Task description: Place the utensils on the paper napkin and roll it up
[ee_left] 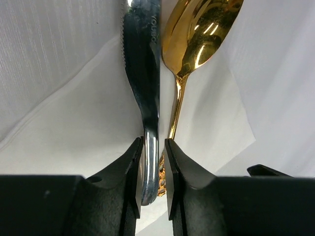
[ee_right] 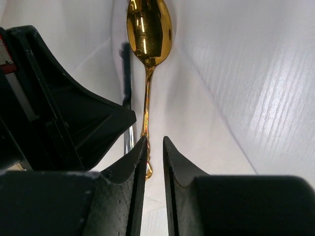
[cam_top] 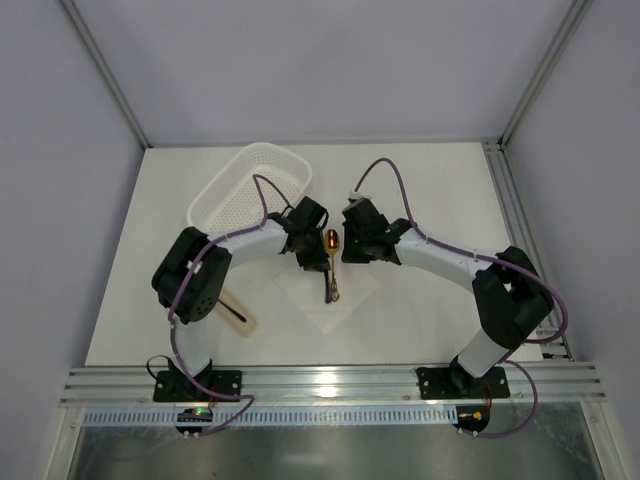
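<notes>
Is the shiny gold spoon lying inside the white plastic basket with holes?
No, the shiny gold spoon lies on the white paper napkin, in front of and outside the white perforated plastic basket.

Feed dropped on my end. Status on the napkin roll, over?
Left gripper slightly open around silver utensil handle; right gripper likewise open but empty, above gold spoon. Both lie side by side on napkin, not yet rolled. Basket behind, apart.
</notes>
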Action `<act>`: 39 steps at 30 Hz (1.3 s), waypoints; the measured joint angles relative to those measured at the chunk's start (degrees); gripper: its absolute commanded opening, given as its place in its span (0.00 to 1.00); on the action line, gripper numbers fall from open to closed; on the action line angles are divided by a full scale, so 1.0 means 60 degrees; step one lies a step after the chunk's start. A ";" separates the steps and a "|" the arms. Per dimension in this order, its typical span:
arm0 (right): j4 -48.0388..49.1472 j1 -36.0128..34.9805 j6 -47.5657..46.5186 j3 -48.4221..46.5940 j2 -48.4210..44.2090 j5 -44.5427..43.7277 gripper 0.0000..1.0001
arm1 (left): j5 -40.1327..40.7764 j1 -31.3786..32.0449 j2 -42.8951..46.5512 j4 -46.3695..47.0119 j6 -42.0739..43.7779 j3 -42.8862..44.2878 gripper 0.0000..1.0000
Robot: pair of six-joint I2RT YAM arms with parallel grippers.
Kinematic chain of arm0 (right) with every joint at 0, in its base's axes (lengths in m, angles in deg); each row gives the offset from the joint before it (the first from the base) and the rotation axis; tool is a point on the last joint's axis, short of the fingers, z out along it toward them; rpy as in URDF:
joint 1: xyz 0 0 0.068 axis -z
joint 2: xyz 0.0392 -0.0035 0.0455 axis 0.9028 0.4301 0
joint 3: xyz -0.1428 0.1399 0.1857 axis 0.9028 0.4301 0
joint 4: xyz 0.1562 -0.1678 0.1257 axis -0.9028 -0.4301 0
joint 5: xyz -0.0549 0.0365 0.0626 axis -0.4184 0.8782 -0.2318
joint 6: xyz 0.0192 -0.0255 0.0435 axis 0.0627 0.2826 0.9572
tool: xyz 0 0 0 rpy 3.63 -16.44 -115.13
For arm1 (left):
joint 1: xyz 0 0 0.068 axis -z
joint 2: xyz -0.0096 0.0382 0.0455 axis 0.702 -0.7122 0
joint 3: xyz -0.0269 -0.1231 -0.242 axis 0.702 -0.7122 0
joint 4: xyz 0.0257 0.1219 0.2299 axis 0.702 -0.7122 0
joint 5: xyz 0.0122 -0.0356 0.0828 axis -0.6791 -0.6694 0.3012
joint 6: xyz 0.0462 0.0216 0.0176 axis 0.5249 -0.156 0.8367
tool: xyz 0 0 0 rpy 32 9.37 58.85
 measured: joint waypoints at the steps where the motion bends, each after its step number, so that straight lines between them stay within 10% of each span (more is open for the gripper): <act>1: -0.0004 0.0000 -0.0022 0.0000 -0.0055 -0.0015 0.22 | 0.0000 0.0000 0.0000 -0.0004 0.0000 0.0000 0.27; 21: -0.0164 0.0000 -0.0517 0.0171 -0.0871 0.0040 0.24 | 0.1931 -0.0178 0.2226 -0.2335 0.0058 0.0969 0.34; 30: -0.0047 0.0000 -0.0736 0.0834 -0.1945 0.0295 0.24 | 0.3362 -0.3373 0.6528 -0.3876 -0.0750 -0.1880 0.34; 39: 0.0091 0.0000 -0.0882 0.1191 -0.2732 0.0455 0.24 | 0.3133 -0.4940 0.7027 -0.4506 -0.1410 -0.4135 0.28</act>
